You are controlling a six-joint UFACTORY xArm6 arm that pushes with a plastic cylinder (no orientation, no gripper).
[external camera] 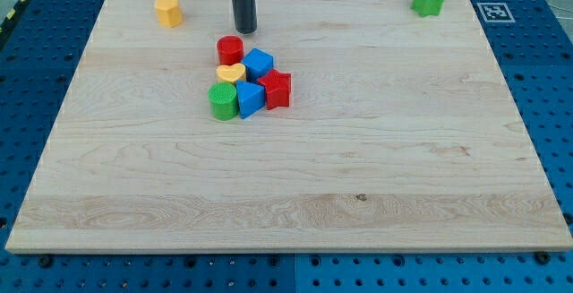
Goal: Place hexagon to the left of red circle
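A yellow hexagon [167, 11] stands near the board's top left corner. A red circle [230, 49] sits at the top of a tight cluster at the board's upper middle. My tip [243, 30] is just above and slightly right of the red circle, close to it, and well to the right of the hexagon. The rod runs straight up out of the view's top.
Below the red circle, touching one another, are a yellow heart [230, 73], a blue cube [258, 63], a red star [277, 88], a blue triangle-like block [249, 99] and a green circle [223, 101]. A green star [428, 0] sits at the top right. The wooden board [358, 176] lies on a blue pegboard.
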